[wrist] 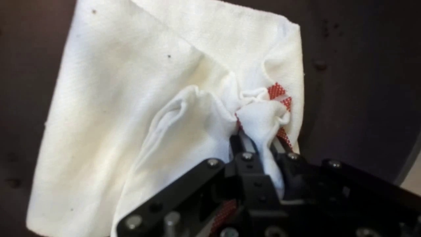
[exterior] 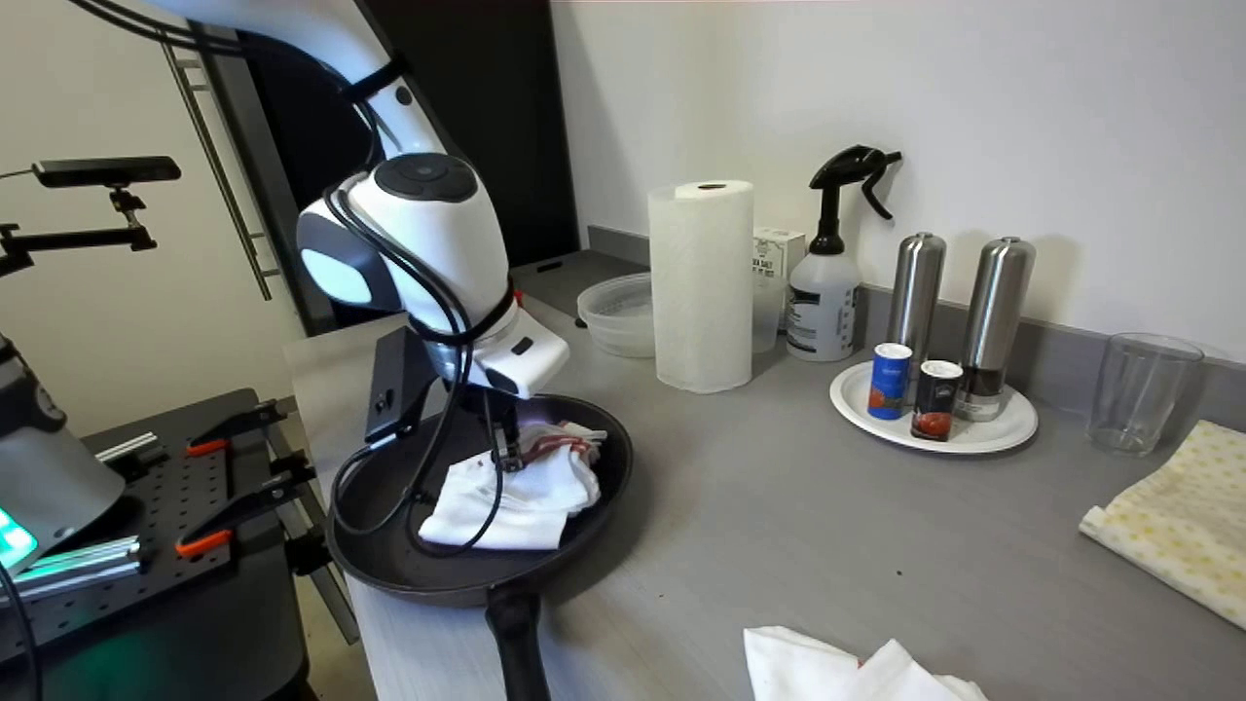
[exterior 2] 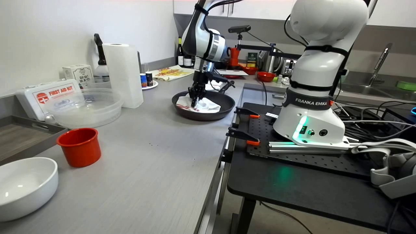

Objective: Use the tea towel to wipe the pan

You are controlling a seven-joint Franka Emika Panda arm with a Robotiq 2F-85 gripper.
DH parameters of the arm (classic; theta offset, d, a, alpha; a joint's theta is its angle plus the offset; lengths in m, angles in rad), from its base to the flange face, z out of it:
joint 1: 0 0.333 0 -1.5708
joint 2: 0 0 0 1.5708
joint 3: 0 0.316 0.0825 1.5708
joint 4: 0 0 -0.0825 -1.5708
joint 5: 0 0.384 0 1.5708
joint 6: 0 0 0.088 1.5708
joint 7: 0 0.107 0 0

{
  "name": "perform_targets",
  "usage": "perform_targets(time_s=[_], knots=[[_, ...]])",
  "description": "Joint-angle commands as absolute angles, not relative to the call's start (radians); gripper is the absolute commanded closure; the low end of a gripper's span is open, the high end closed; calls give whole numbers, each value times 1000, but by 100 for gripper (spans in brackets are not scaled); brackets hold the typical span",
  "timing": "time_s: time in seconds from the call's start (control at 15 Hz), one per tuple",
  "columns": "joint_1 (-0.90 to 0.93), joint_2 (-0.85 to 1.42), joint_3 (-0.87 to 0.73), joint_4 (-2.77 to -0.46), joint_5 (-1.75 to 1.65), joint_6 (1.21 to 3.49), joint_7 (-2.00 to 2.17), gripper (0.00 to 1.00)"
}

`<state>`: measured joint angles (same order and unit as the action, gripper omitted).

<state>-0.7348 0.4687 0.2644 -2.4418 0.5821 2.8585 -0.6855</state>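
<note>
Holding a fold of towel (wrist: 98,98) clamped in my pincer (wrist: 260,143) | the rest beneath and beside it | pan (wrist: 355,98) below it, towel inside

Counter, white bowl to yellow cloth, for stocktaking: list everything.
pan: one, black, on counter
tea towel: one, white-red, in pan
crumpled cloth: one, white, near pan
paper roll: one, white, by tubs
spray bottle: one, white-black, near wall
salt box: one, white, near wall
first-aid kit: one, white, near wall
tubs: at least two, clear, near wall
tray: one, grey, by cup
cup: one, red, by bowl
bowl: one, white, by cup
plate: one, white, near wall
mills: two, silver, on plate
canisters: two, blue and black, on plate
glass: one, clear, near wall
yellow cloth: one, yellow-patterned, by glass
gripper: one, black, gripping tea towel
arm: one, white, above pan
</note>
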Motion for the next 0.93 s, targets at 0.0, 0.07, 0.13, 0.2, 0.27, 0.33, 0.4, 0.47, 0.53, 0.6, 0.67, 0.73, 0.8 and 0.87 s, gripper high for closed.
perform_targets(time_s=[0.0,0.07,0.13,0.2,0.27,0.33,0.4,0.47,0.53,0.6,0.67,0.73,0.8,0.87], knots=[[-716,451,341,-2492,593,2883,-732,97],[-718,451,361,-2496,595,2879,-738,97],[-721,451,381,-2500,597,2881,-746,97],[-726,452,400,-2502,597,2878,-757,97],[-728,453,415,-2503,597,2879,-766,97],[-738,455,432,-2502,601,2876,-785,97],[-743,456,447,-2502,603,2875,-796,97],[-750,455,461,-2502,604,2873,-807,97],[-752,455,473,-2503,603,2874,-816,97],[-756,455,486,-2502,603,2872,-825,97],[-762,457,506,-2499,607,2871,-838,97],[-763,459,522,-2496,607,2871,-846,97],[-762,462,536,-2493,602,2869,-854,97],[-755,465,549,-2490,595,2866,-857,97]])
